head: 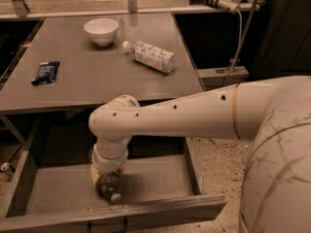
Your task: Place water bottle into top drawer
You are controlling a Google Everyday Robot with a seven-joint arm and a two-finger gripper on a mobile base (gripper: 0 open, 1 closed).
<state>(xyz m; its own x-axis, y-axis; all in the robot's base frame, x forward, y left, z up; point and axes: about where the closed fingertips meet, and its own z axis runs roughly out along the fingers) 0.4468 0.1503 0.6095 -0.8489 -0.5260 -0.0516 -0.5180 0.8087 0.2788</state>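
Note:
The top drawer (155,178) stands pulled open under the grey table, its front panel and small dark handle (107,226) at the bottom edge. My arm reaches down into it from the right. My gripper (107,178) is low inside the drawer at its left-middle, opening to release the water bottle (111,188). The bottle is small and clear, with its white cap (115,197) pointing toward the drawer front. It sits at or just above the drawer floor. My wrist hides most of the bottle's body.
On the table top (97,89) lie a white bowl (101,30), an opaque white-labelled bottle (150,56) on its side and a dark packet (45,73). A power strip (218,1) with a hanging cable is at the back right. My own body fills the right side.

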